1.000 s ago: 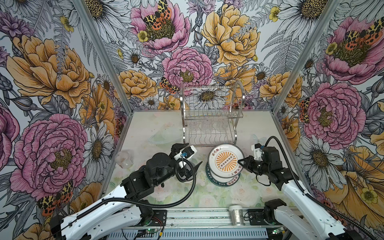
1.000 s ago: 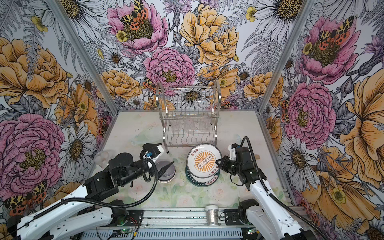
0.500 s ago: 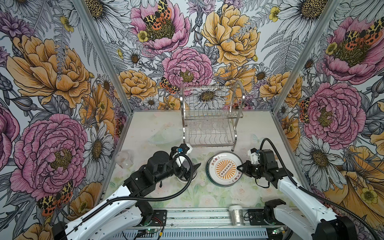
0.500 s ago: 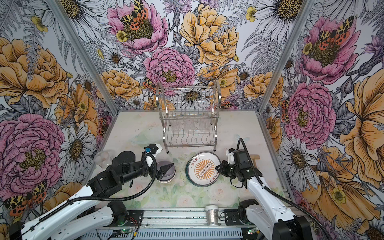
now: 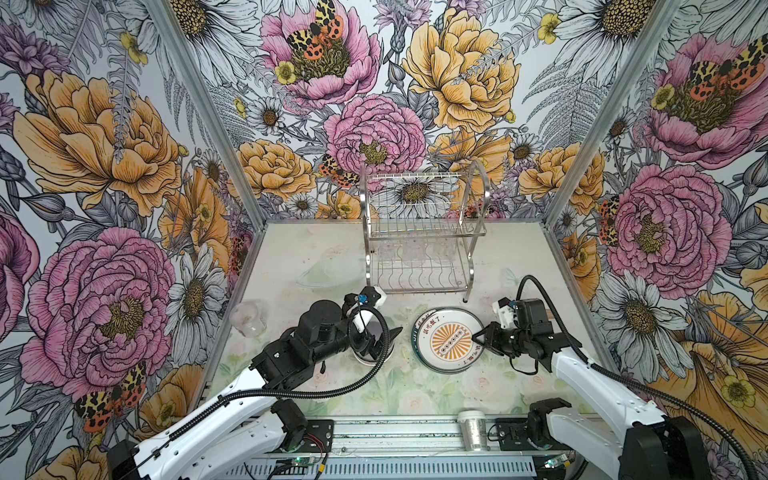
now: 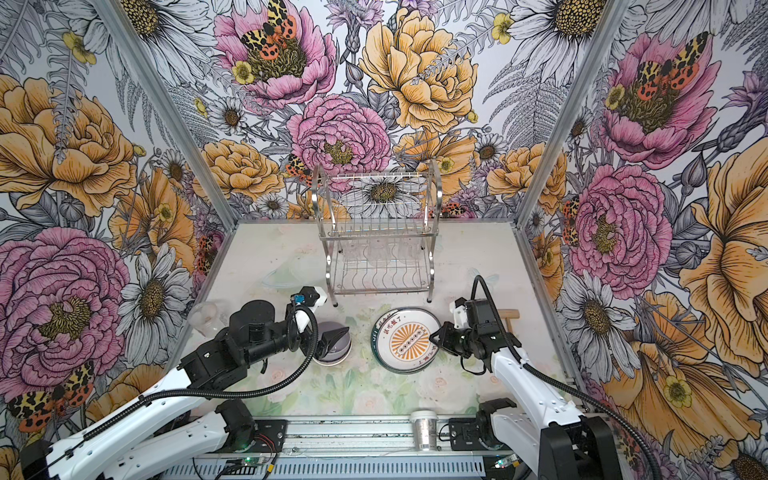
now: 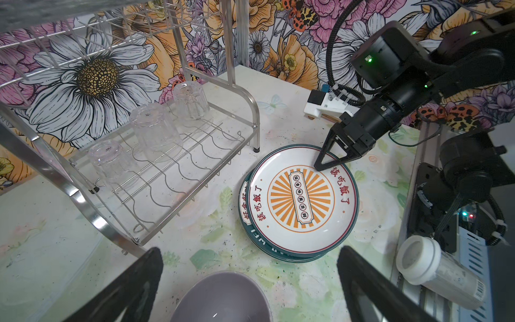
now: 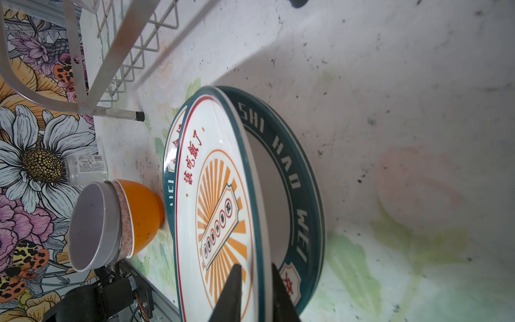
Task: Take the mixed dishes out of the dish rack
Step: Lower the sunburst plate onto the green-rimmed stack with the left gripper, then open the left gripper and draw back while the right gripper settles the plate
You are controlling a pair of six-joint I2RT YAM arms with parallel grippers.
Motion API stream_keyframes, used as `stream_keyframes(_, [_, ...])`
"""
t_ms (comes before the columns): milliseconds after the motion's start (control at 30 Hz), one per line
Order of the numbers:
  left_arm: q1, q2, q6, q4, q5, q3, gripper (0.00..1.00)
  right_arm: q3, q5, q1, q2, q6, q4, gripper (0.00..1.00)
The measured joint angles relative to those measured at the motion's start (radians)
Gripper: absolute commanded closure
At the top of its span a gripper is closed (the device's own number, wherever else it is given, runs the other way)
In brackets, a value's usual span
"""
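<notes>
Straddling sunburst plate (image 8: 217, 195) rim, right pincer (image 8: 255, 266), left pincer (image 7: 249, 249) agape, rack (image 5: 428, 235) nearby

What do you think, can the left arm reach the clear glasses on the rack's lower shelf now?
Probably yes. The left gripper is open and empty over the lavender bowl, and nothing stands between it and the dish rack. The glasses sit back under its upper shelf, so it must enter low.

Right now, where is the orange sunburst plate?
In both top views the orange sunburst plate lies right of centre atop the green-rimmed plates, in front of the dish rack, its rim straddled by the right gripper.
</notes>
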Motion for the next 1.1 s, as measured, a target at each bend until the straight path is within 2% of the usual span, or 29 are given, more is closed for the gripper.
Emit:
stream_keyframes(133, [0.003,-0.002,0.0,0.0,-0.001,0.0,0.01,0.0,0.0,0.0,0.01,-0.001,0.002,0.74])
stream_keyframes(500, [0.005,-0.005,0.0,0.001,-0.001,0.0,0.01,0.0,-0.008,0.0,0.022,-0.006,0.004,0.56])
stream_keyframes(800, [0.011,-0.004,0.0,0.001,-0.001,0.0,0.01,0.013,-0.011,0.0,0.061,-0.007,-0.013,0.49])
stream_keyframes(1100, [0.011,-0.004,0.0,0.001,-0.001,0.0,0.01,0.113,0.071,0.0,0.074,-0.052,-0.111,0.47])
